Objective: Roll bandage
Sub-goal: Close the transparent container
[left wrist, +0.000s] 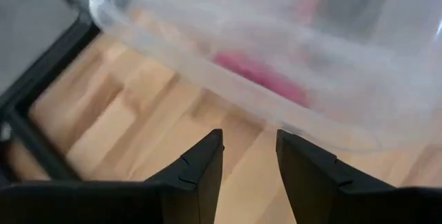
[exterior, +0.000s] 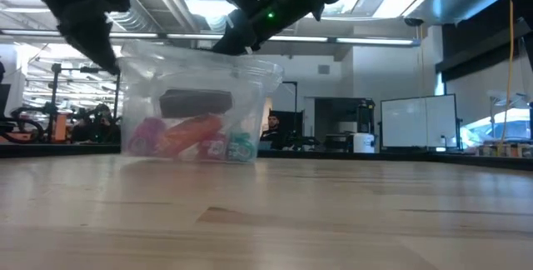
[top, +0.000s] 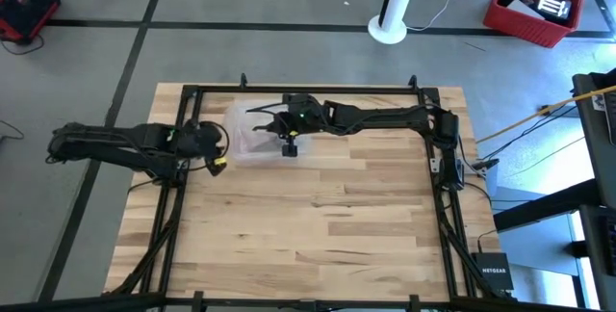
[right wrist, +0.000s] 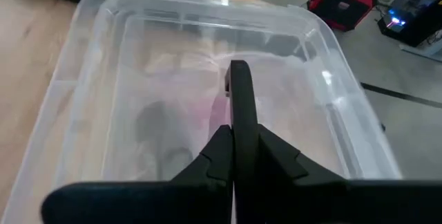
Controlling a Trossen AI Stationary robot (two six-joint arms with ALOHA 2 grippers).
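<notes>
The high view looks straight down on the table point(top: 318, 216); the low view looks level across it; both wrist views sit close to the clear plastic box point(right wrist: 207, 79), which all share.

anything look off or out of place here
No bandage shows on the table. Its one item is a clear plastic box holding colourful things. The right gripper hangs shut over the box; the left gripper waits open beside it.
</notes>
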